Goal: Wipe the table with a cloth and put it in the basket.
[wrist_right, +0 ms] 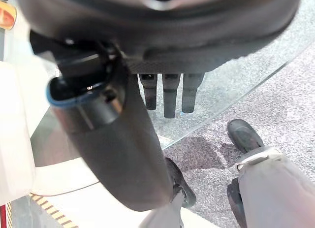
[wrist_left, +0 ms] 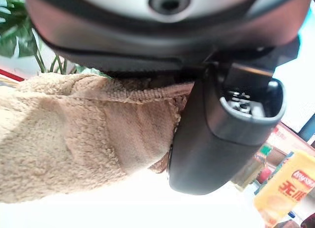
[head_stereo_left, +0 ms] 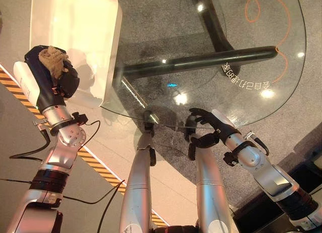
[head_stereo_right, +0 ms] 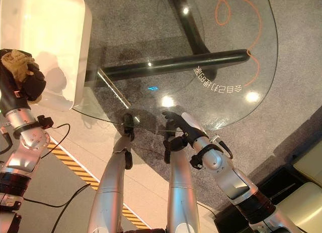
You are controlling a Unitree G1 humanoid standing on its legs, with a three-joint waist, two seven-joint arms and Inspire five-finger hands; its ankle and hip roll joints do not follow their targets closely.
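Cloth (head_stereo_left: 53, 58) is in your left hand (head_stereo_left: 53, 77). It is a fuzzy tan cloth, all bunched up. Your left hand's fingers and thumb (wrist_left: 221, 134) are curled round it and hold it tight. You can see this best in the left wrist view, where the cloth (wrist_left: 74, 134) sits pressed against the dark thumb.

Your left hand is out at the left side, over the white basket (head_stereo_left: 95, 21). The cloth is not in the basket; it is in the hand, just over the basket. The basket sits on the far left part of the glass table (head_stereo_left: 211, 77), and part of it hangs past the table's edge.

Your right hand (head_stereo_left: 207, 123) is at the near edge of the glass table, well apart from the cloth. Its fingers (wrist_right: 170, 95) are straight and wide open, and they hold nothing. In the right wrist view they reach out over the glass.

An orange curly line (head_stereo_left: 266, 21) is drawn on the far right part of the table. Below the glass you can see a black bar (head_stereo_left: 201, 61) of the table's frame and the grey carpet (head_stereo_left: 312, 82). A yellow and black striped tape (head_stereo_left: 93, 165) runs across the floor on the left.
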